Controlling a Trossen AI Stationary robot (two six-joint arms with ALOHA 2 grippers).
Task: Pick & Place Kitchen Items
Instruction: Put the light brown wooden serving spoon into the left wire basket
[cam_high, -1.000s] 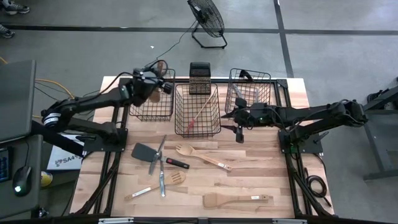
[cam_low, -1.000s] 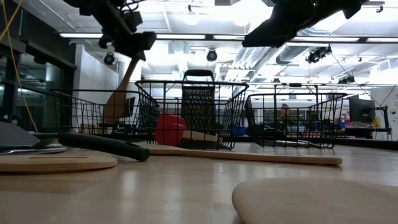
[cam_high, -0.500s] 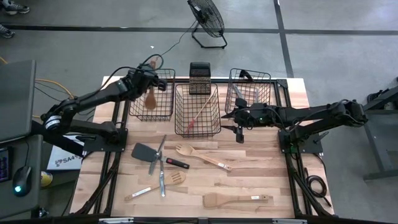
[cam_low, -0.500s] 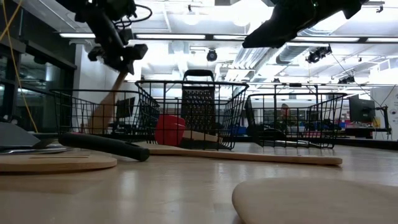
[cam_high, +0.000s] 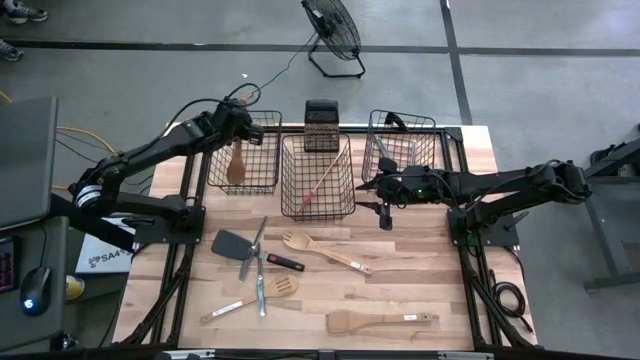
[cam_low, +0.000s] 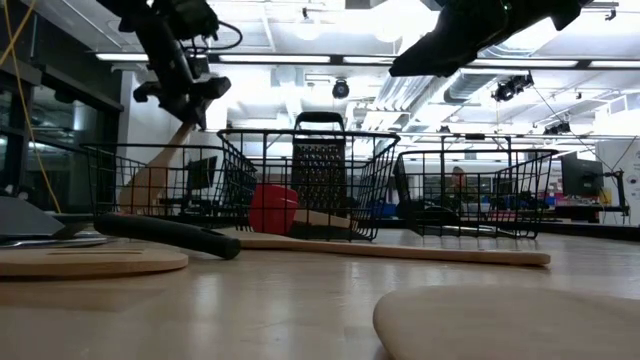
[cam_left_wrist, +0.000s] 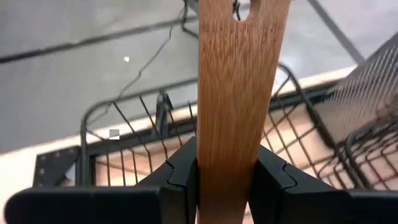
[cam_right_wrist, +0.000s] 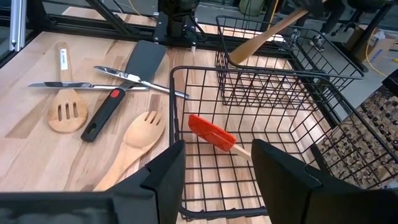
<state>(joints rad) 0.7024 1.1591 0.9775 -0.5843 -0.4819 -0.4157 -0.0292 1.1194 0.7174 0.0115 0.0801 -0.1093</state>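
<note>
My left gripper (cam_high: 236, 126) (cam_low: 186, 92) (cam_left_wrist: 227, 168) hovers above the left black wire basket (cam_high: 243, 180), shut on a pale wooden spoon (cam_high: 236, 163). The spoon's head (cam_low: 146, 186) hangs inside that basket; whether it touches the bottom is hidden by the wires. My right gripper (cam_high: 385, 212) (cam_right_wrist: 214, 177) is open and holds nothing, by the middle basket's (cam_high: 318, 200) right side. A red spatula (cam_right_wrist: 212, 135) lies in the middle basket. A black spatula (cam_high: 231, 243), metal cutlery (cam_high: 259, 252), a wooden fork (cam_high: 325, 252), a slotted wooden spoon (cam_high: 251, 297) and a wooden spatula (cam_high: 380, 321) lie flat on the table. My left gripper pinches the wooden spoon's flat handle (cam_left_wrist: 227, 127) between its two fingers (cam_left_wrist: 184, 177), a little short of the free end with the hole (cam_left_wrist: 240, 14). The fingers lie across the handle, coming from above. The spoon is tilted, its head hanging down inside the left basket.
A third wire basket (cam_high: 400, 145) with dark utensils stands at the far right. A black grater (cam_high: 321, 125) stands in the middle basket. A red-and-black handled tool (cam_high: 285, 262) lies among the cutlery. A floor fan (cam_high: 333, 30) is beyond the table. Bare wood lies at the near right.
My left gripper has moved toward the table's far left, over the left basket, still shut on the spoon. The spoon has tipped further and its head has swung left and down inside the basket. My right arm has kept still.
</note>
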